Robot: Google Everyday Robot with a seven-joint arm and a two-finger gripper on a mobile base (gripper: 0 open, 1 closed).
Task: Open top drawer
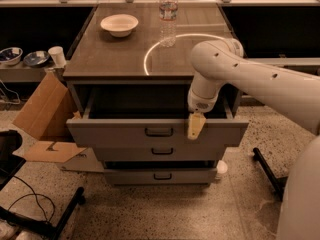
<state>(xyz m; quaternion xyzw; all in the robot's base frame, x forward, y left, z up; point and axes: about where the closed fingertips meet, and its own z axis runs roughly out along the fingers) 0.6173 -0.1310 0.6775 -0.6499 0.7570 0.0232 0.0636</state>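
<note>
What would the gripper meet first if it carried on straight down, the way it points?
Probably the top drawer: the gripper hangs at its front panel's upper edge, pointing down, though depth is unclear.

The top drawer [115, 133] juts forward under the tabletop [110, 59]. The gripper [196, 126] hangs at its front rim, right of the handle [159, 132].
</note>
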